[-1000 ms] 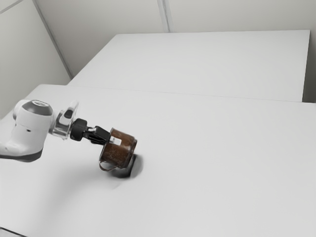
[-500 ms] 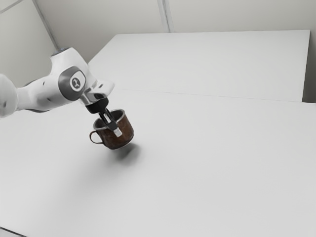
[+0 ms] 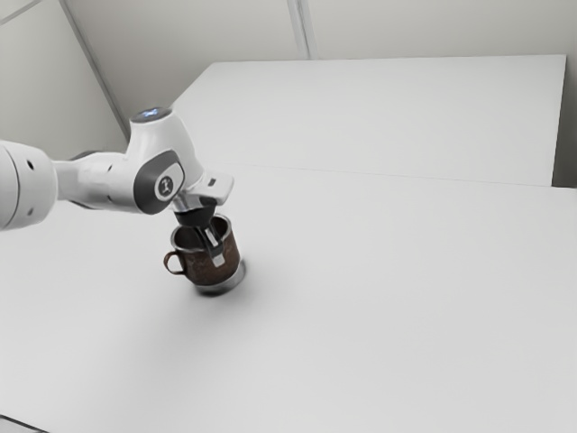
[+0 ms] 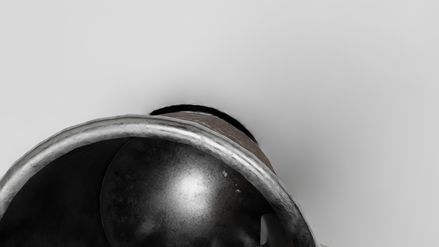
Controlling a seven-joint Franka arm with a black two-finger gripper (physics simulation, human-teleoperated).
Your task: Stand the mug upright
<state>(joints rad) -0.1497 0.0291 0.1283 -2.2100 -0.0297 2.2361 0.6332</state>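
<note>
In the exterior view my gripper points down at the brown mug, shut on its side wall with one finger outside and the other inside. The mug stands nearly upright with a slight tilt, its mouth up and its handle toward the exterior view's left. Its base is at or just above the table; contact is unclear. The wrist view looks into the dark inside of the mug, past its pale metal rim. There my gripper straddles the wall, with a fingertip visible inside.
The white table extends around the mug. Another white surface lies beyond it, with pale walls behind. A dark edge crosses the near corner at the exterior view's left.
From lying steeply tipped in my grip, the mug has turned mouth up. During the last half second it has come lower and straighter, and my arm has moved slightly toward the exterior view's right.
</note>
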